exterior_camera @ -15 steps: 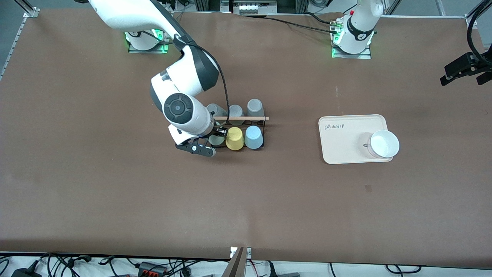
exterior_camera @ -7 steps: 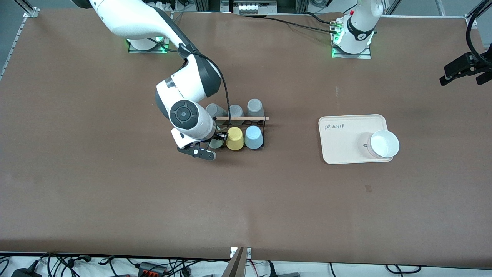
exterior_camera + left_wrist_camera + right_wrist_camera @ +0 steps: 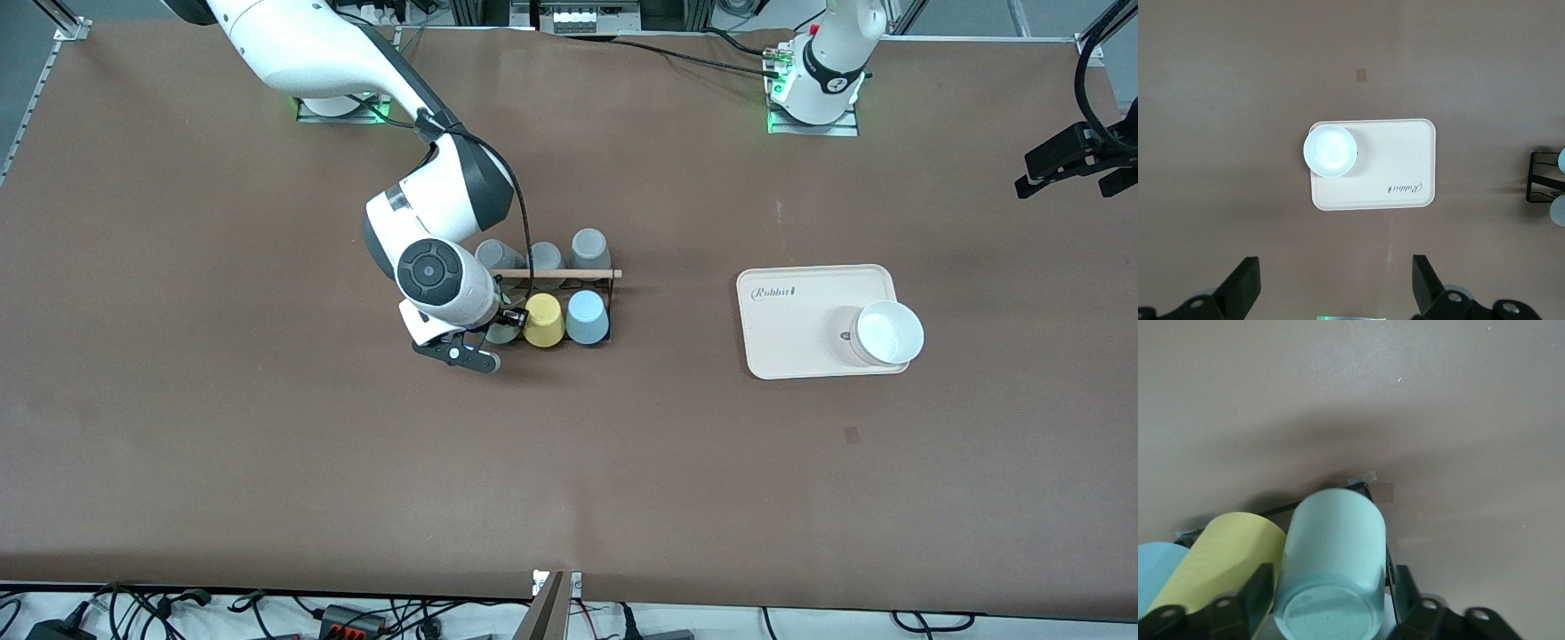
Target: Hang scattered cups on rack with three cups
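Note:
The black wire rack (image 3: 556, 274), with a wooden dowel on top, stands mid-table. The light blue cup (image 3: 587, 316) sits upside down on its nearer row, next to a yellow tumbler (image 3: 542, 318). My right gripper (image 3: 491, 331) is over the end of that row toward the right arm. It is opening around the pale mint green cup (image 3: 503, 333), which is base up. In the right wrist view the mint cup (image 3: 1335, 547) sits between the fingers of the right gripper (image 3: 1333, 587), beside the yellow tumbler (image 3: 1225, 553). My left gripper (image 3: 1336, 287) is open and empty, high over the tray.
Three grey tumblers (image 3: 544, 256) sit on the rack's farther row. A cream tray (image 3: 791, 320) with a white bowl (image 3: 889, 332) on it lies toward the left arm's end. The left gripper (image 3: 1062, 169) waits, raised at that end.
My right gripper has come down a little toward the rack with the mint green cup in it. The left arm has not moved.

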`<action>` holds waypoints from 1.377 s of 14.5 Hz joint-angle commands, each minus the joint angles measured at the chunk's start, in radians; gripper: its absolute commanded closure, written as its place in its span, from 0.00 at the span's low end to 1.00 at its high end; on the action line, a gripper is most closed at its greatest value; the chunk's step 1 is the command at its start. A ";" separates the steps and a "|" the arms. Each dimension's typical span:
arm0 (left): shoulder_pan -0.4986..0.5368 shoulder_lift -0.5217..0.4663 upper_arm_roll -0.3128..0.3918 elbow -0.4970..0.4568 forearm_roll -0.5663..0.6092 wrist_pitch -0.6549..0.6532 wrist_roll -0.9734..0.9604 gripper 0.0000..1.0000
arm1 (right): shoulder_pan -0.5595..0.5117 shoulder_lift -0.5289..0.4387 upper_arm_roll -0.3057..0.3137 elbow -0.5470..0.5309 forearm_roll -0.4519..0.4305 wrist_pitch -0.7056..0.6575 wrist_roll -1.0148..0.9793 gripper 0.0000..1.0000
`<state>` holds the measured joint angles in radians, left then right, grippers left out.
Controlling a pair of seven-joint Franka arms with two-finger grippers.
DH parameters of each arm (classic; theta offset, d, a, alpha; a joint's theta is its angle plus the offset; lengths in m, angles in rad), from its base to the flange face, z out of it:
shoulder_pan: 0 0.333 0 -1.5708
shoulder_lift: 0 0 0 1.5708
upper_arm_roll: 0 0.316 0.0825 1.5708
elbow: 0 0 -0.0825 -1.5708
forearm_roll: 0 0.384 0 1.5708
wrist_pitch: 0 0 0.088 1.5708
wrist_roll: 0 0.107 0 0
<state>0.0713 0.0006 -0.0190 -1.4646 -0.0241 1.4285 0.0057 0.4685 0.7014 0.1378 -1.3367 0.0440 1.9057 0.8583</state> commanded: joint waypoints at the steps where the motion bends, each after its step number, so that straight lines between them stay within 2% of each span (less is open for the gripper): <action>1: 0.004 0.005 -0.004 0.012 -0.002 -0.014 0.017 0.00 | -0.007 -0.003 -0.006 0.051 -0.003 -0.017 0.019 0.00; 4: 0.004 0.005 -0.006 0.012 0.000 -0.014 0.017 0.00 | -0.031 -0.019 -0.011 0.080 -0.004 -0.027 0.018 0.00; 10: 0.004 0.005 -0.006 0.012 0.000 -0.014 0.017 0.00 | -0.152 -0.172 -0.009 0.085 -0.010 -0.105 -0.050 0.00; 15: 0.004 0.005 -0.006 0.012 -0.002 -0.014 0.019 0.00 | -0.348 -0.249 -0.012 0.087 -0.012 -0.226 -0.505 0.00; 20: 0.004 0.005 -0.006 0.010 0.000 0.003 0.020 0.00 | -0.526 -0.354 -0.012 0.076 -0.012 -0.286 -0.731 0.00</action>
<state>0.0713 0.0031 -0.0209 -1.4647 -0.0241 1.4295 0.0062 -0.0036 0.4176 0.1090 -1.2381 0.0350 1.6443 0.1957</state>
